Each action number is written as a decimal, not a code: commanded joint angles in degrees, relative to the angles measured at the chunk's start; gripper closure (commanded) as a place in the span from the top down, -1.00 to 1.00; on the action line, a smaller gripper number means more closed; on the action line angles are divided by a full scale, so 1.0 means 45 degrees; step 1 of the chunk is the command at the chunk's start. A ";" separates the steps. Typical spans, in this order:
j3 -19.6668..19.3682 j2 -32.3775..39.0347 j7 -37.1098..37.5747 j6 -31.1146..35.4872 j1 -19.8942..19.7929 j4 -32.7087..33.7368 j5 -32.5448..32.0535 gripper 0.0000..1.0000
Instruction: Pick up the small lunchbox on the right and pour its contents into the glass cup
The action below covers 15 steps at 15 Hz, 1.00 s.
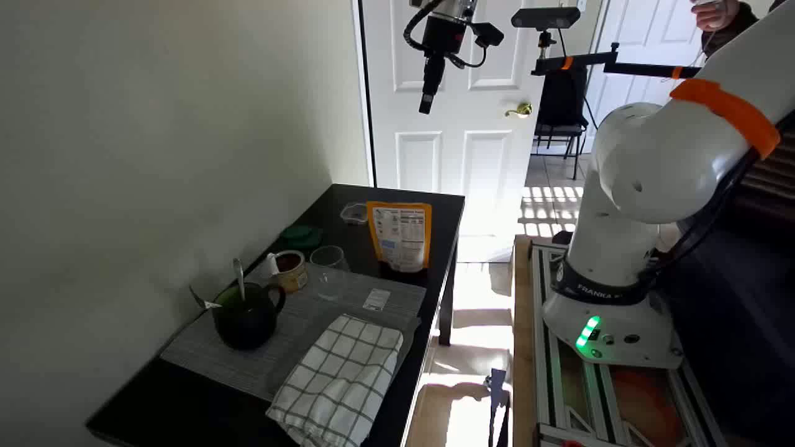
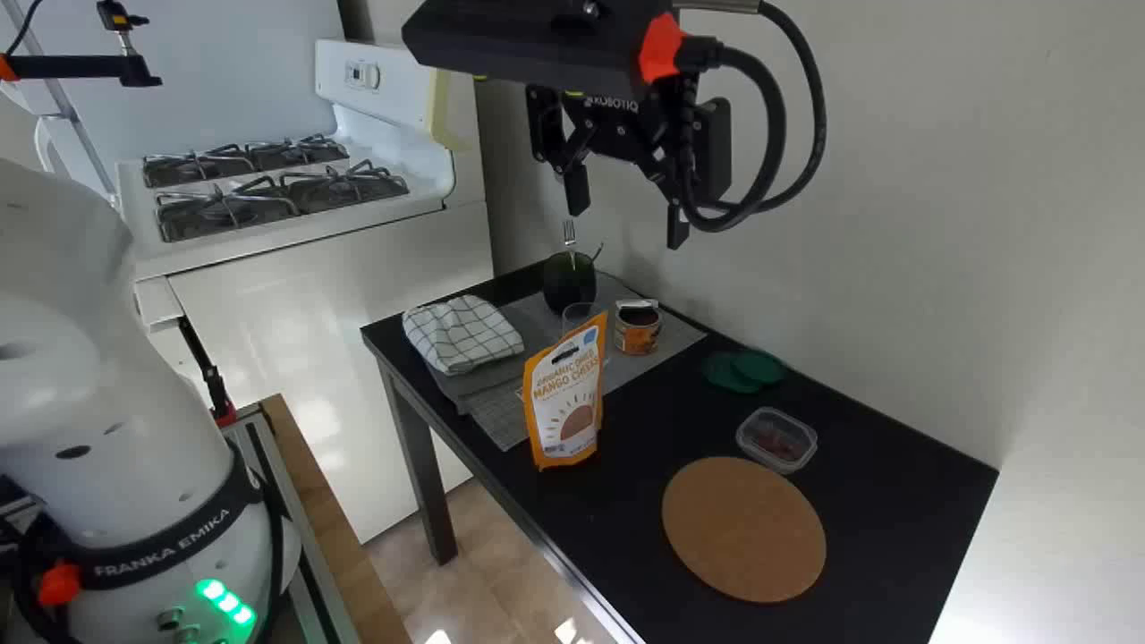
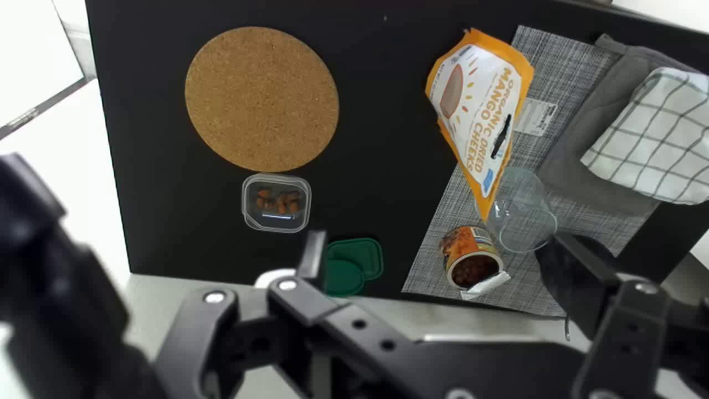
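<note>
The small lunchbox (image 3: 250,213) is a clear plastic box, open at the top, with several orange-brown pieces inside. It sits on the black table in both exterior views (image 1: 355,220) (image 2: 792,461). The clear glass cup (image 3: 523,224) stands upright on the grey placemat and also shows in both exterior views (image 1: 329,279) (image 2: 581,315). It is partly behind the pouch in an exterior view. My gripper (image 2: 628,216) is open and empty, high above the table. In the wrist view its fingers (image 3: 446,249) are wide apart, and one overlaps the cup's rim. It is seen edge-on in an exterior view (image 1: 427,102).
An orange-and-white mango pouch (image 2: 565,394) stands near the cup. An open can (image 3: 465,249) is beside the cup. A dark mug (image 1: 245,316) holds cutlery. Green lids (image 3: 354,266), a cork disc (image 3: 262,100) and a checkered cloth (image 2: 461,333) lie on the table. A wall borders the table.
</note>
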 commanded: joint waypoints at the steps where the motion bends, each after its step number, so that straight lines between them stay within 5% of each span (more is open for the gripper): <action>1: 0.0201 0.0076 -0.0147 -0.0014 -0.0235 0.0021 0.0190 1.00; 9: 0.0200 0.0315 -0.0415 -0.0065 0.0007 0.0018 0.0227 1.00; 15: -0.0472 0.1852 -0.4314 -0.0022 0.1551 0.0241 0.1740 1.00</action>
